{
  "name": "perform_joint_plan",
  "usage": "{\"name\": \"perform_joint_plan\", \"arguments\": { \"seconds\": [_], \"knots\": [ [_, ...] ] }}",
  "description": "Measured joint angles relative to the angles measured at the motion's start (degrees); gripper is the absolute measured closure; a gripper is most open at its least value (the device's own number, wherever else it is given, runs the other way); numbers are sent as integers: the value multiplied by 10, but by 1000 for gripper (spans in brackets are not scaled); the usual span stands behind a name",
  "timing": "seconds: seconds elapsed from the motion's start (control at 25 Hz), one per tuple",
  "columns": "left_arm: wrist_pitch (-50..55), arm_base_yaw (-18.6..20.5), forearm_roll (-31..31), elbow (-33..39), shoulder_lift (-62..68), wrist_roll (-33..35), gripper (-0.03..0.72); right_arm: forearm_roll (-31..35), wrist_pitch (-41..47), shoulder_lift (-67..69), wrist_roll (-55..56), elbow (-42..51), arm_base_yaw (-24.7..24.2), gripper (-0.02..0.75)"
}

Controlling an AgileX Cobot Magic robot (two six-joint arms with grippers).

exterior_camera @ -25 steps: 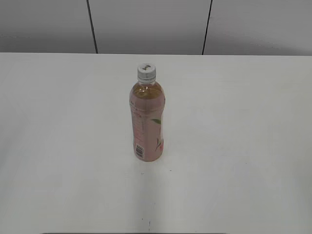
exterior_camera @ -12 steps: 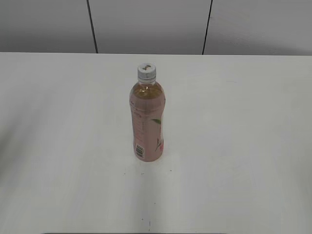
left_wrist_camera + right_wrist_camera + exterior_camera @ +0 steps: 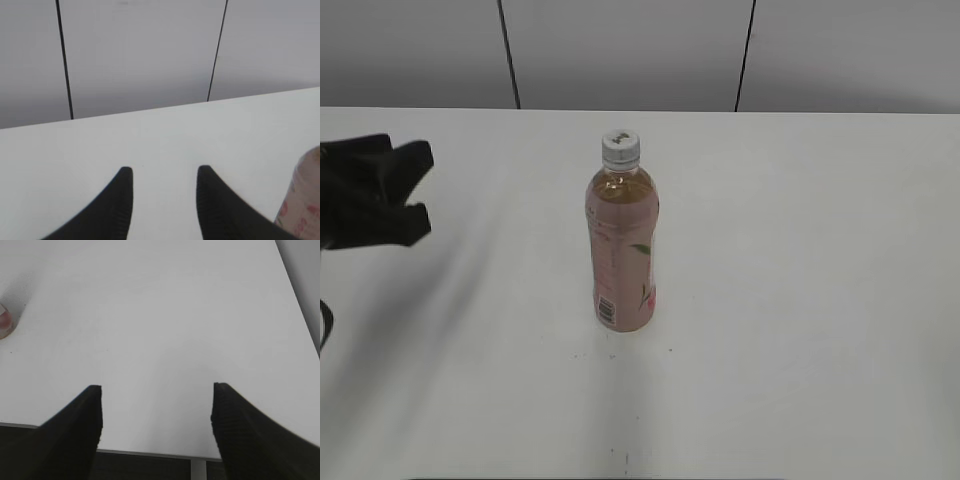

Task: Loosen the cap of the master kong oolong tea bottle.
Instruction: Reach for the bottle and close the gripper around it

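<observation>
The master kong oolong tea bottle [image 3: 621, 250] stands upright in the middle of the white table, pink label with a barcode low on its front. Its white ribbed cap [image 3: 620, 149] sits on top with a small dark mark. My left gripper [image 3: 418, 190] is open and empty at the far left, well apart from the bottle; in the left wrist view [image 3: 164, 172] its jaws are spread over bare table, and the bottle's pink label [image 3: 302, 205] shows at the lower right edge. My right gripper [image 3: 156, 389] is open and empty over the table's near edge; it is out of the exterior view.
The white table [image 3: 800, 300] stretches all round the bottle. A grey panelled wall [image 3: 630, 50] with dark seams runs behind the table's far edge. A bit of the bottle's base [image 3: 4, 324] shows at the left edge of the right wrist view.
My left gripper has come into the exterior view from the left edge. The bottle has not moved.
</observation>
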Motion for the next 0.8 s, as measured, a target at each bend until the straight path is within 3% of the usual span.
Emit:
{"name": "perform_joint_plan", "arguments": {
  "seconds": [0.16, 0.36, 0.6, 0.8],
  "knots": [
    [-130, -4, 64, 55, 85, -14, 400, 3, 0, 0, 0, 0, 0, 223],
    [-271, -5, 210, 71, 199, -16, 334, 0, 0, 0, 0, 0, 0, 223],
    [-284, -5, 235, 71, 319, -18, 133, 0, 0, 0, 0, 0, 0, 223],
    [-286, -5, 262, 52, 342, -18, 99, 3, 0, 0, 0, 0, 0, 223]
  ]
}}
